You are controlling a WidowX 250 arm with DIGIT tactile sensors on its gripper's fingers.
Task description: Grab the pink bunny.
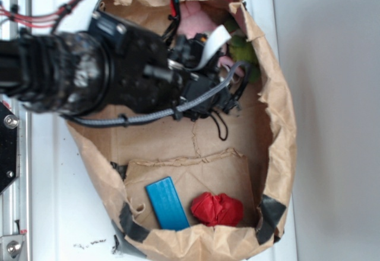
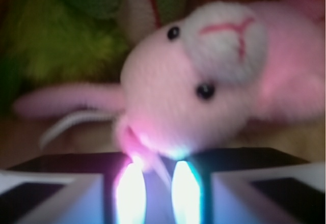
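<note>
Claw (image 2: 155, 183) is right at the pink bunny (image 2: 204, 86), which lies at 12 o'clock in the paper bag (image 1: 279, 113) beside the green plush (image 1: 242, 50). Fingers look nearly together with a pink strand between them, but blur means I cannot tell if it's gripped. Approach looks done; secure grasp and lift remain.

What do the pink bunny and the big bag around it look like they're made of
The pink bunny looks like soft plush fabric: fuzzy matte nap, stitched pink nose line. The bag looks like brown kraft paper: matte, creased, with a rolled, crumpled rim.
</note>
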